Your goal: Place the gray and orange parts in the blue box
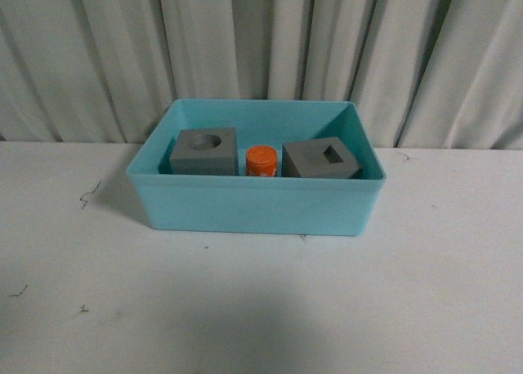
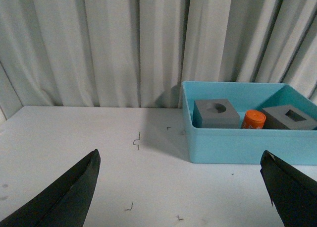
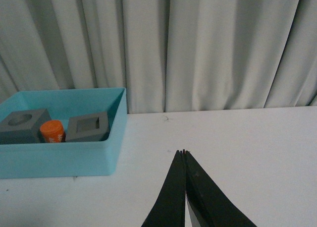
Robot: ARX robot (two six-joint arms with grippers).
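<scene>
Three parts sit inside a large light-blue rectangular plastic box (image 1: 255, 207) on a white table (image 1: 261, 309), in a row along its long axis. Seen from the front, a matte gray cube with a round recess (image 1: 204, 152) is at the left, a small orange cylinder (image 1: 262, 161) in the middle, and a matte gray cube with a square recess (image 1: 321, 158) at the right. The cubes stand just beside the cylinder; whether they touch it cannot be told.

Neither arm appears in the front view. The left gripper (image 2: 181, 187) hangs over bare table to the left of the box, its dark jaws spread wide and empty. The right gripper (image 3: 184, 155) hangs over bare table to the right of the box, its jaws pressed together with nothing between them. Both are well apart from the box, and neither looks clearly nearer.

All the gray and orange parts lie in the box, so the task looks complete; no further pick seems called for.

A pleated pale curtain (image 1: 261, 47) hangs behind the table. A few small dark specks (image 1: 88, 196) lie on the tabletop, and nothing stands between either gripper and the box.
</scene>
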